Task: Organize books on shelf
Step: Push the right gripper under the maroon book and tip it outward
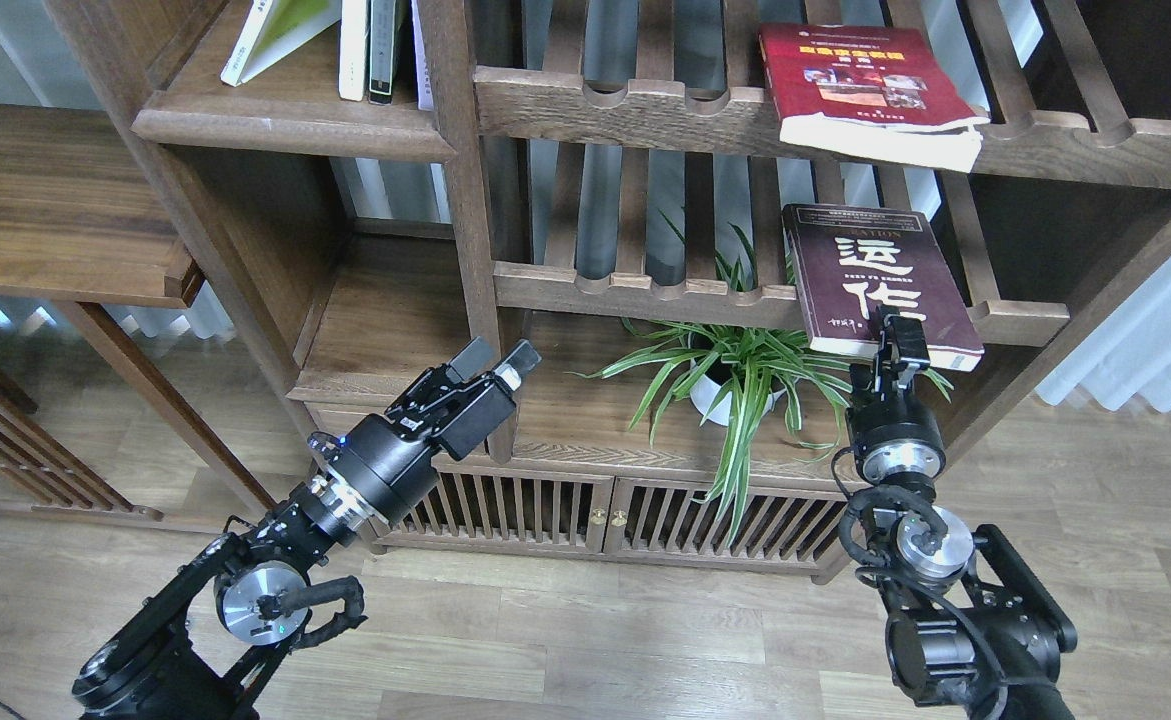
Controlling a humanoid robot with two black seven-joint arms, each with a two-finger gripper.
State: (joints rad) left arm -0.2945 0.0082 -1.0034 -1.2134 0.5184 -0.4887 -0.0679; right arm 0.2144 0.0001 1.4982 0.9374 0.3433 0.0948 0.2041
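A dark maroon book (pixel 870 270) with big white characters lies flat on the middle slatted rack, its front edge overhanging. A red book (pixel 860 80) with small photos lies on the upper slatted rack. A yellow-green book (pixel 280 30) leans on the solid dark-brown shelf (pixel 295 115) at the upper left. My right gripper (pixel 902 335) points up at the maroon book's front right edge and overlaps it; its fingers cannot be told apart. My left gripper (pixel 498 358) is open and empty, in front of the bookcase's middle post.
Thin white and dark upright books (pixel 370 50) stand beside the yellow-green one. A potted spider plant (pixel 735 375) sits under the middle rack, left of my right arm. A slatted-door cabinet (pixel 595 515) forms the base. A wider side table board (pixel 55 210) is at left.
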